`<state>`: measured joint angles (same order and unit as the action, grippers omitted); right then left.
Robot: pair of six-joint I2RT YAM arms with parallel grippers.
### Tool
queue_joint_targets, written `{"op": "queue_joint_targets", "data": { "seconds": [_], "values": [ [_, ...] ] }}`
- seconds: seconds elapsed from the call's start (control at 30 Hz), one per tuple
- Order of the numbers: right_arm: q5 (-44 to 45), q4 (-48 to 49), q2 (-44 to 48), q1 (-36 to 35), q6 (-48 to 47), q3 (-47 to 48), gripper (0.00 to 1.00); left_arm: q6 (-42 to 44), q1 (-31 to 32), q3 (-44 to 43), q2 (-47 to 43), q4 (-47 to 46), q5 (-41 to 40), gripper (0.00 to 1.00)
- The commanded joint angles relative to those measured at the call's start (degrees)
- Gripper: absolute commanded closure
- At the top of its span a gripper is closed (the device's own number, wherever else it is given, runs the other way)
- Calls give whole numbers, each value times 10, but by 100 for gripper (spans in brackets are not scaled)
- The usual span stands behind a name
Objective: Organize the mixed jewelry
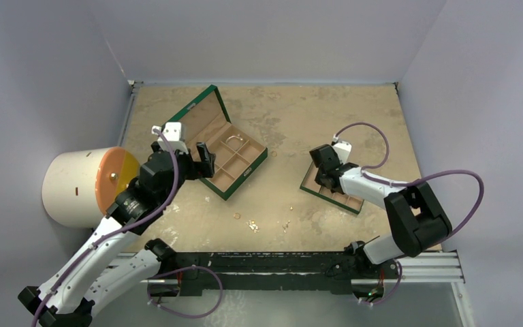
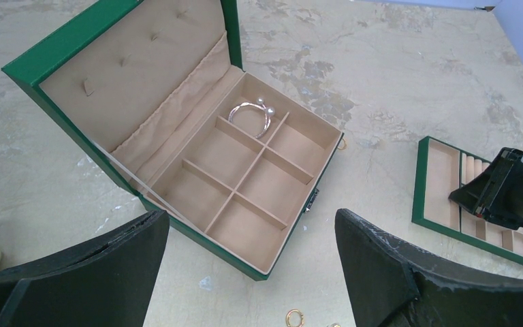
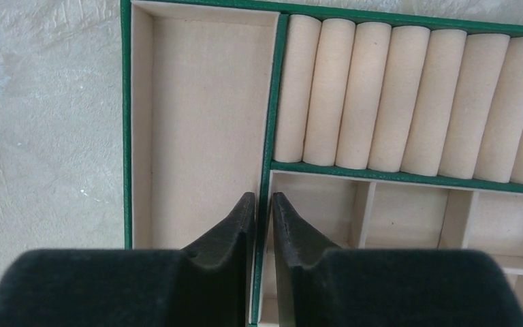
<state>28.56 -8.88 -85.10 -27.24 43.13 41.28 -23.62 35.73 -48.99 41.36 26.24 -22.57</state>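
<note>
The mixed jewelry (image 1: 253,225) lies scattered on the table near the front middle, with a small ring (image 1: 236,215) and a gold ring (image 2: 294,317) among the pieces. A pearl-tipped bangle (image 2: 252,116) rests in a back compartment of the open green box (image 1: 242,184). My left gripper (image 1: 203,158) hovers open over the box's near corner (image 2: 265,272), holding nothing. My right gripper (image 1: 325,172) is down in the tan divided tray (image 3: 126,136). Its fingers (image 3: 242,218) stand one on each side of the tray's green divider wall (image 3: 270,136), closed in on it.
A white cylinder with an orange face (image 1: 75,187) stands at the left, beside my left arm. Grey walls close the table on three sides. The tray (image 1: 327,194) holds a row of ring rolls (image 3: 395,95) and small compartments.
</note>
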Motion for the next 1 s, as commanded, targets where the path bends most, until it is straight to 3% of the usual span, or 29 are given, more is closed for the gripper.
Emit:
{"op": "queue_joint_targets", "data": {
  "seconds": [0.0, 0.1, 0.47, 0.7, 0.97],
  "values": [
    [3, 7, -1, 2, 9, 20, 86, -8, -3, -4, -9, -19, -1, 9],
    [4, 3, 2, 3, 5, 21, 100, -8, -4, -4, -11, -20, -1, 9],
    [-5, 0, 64, 2, -76, 50, 100, -8, -3, -5, -19, -21, 2, 9],
    [-88, 12, 105, -2, -190, 96, 100, -8, -7, -5, -28, -21, 5, 9],
    [-81, 3, 74, -91, -301, 188, 100, -10, -10, -7, -39, -19, 3, 9]
  ]
}}
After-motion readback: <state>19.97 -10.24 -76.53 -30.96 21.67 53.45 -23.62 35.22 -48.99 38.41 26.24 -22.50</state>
